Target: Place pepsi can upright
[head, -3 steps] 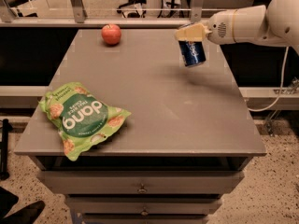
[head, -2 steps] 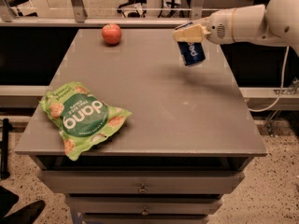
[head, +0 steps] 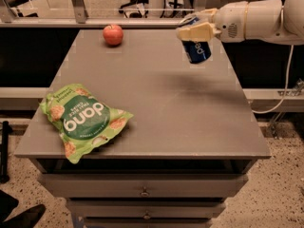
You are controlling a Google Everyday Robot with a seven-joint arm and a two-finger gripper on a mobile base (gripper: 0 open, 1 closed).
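Note:
The pepsi can (head: 198, 50) is a blue can with white lettering, held in the air above the far right part of the grey table (head: 156, 103). It hangs roughly upright, slightly tilted, with its top hidden between the fingers. My gripper (head: 194, 28) comes in from the right on a white arm and is shut on the can's upper part. The can's lower end is well clear of the tabletop, and its shadow lies on the table below it.
A red apple (head: 113, 34) sits near the far edge of the table, left of the can. A green snack bag (head: 83, 120) lies at the front left. Drawers (head: 142, 191) are below the table front. A white cable (head: 280, 99) hangs at the right.
The gripper with the can has shifted slightly to the right and a little up. The apple and the bag have not moved.

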